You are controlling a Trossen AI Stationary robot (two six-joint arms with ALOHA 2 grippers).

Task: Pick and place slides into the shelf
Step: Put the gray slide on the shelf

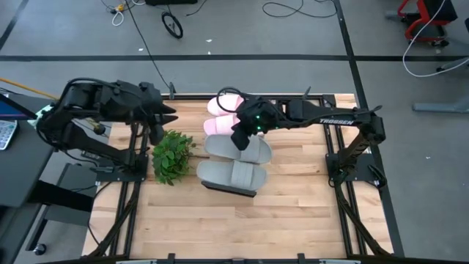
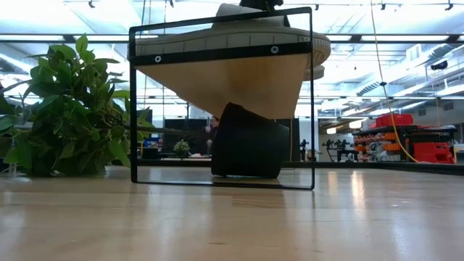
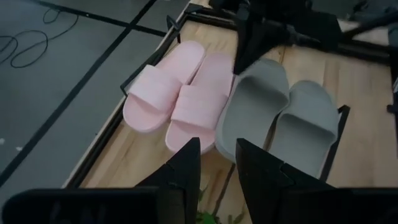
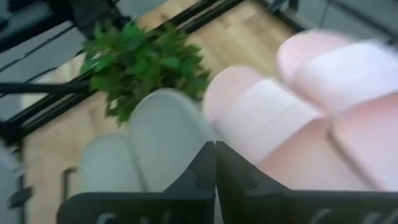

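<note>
Four slides lie side by side, soles down, on the shelf [image 1: 229,191] at mid-table: two pale pink ones [image 1: 223,105] [image 1: 218,125] at the far end, two grey ones [image 1: 238,149] [image 1: 233,176] nearer. My right gripper [image 1: 239,139] hovers shut over the row, above where the pink slide [image 4: 261,118] meets the grey slide [image 4: 161,137]; nothing is between its fingers [image 4: 215,168]. My left gripper [image 3: 217,168] stands open and empty at the table's far left, pointing toward the slides [image 3: 199,102].
A leafy green plant [image 1: 171,155] stands on the table just left of the shelf, below my left gripper. A black metal frame [image 1: 333,158] borders the table's sides. Bare wood tabletop [image 1: 234,227] lies near of the shelf.
</note>
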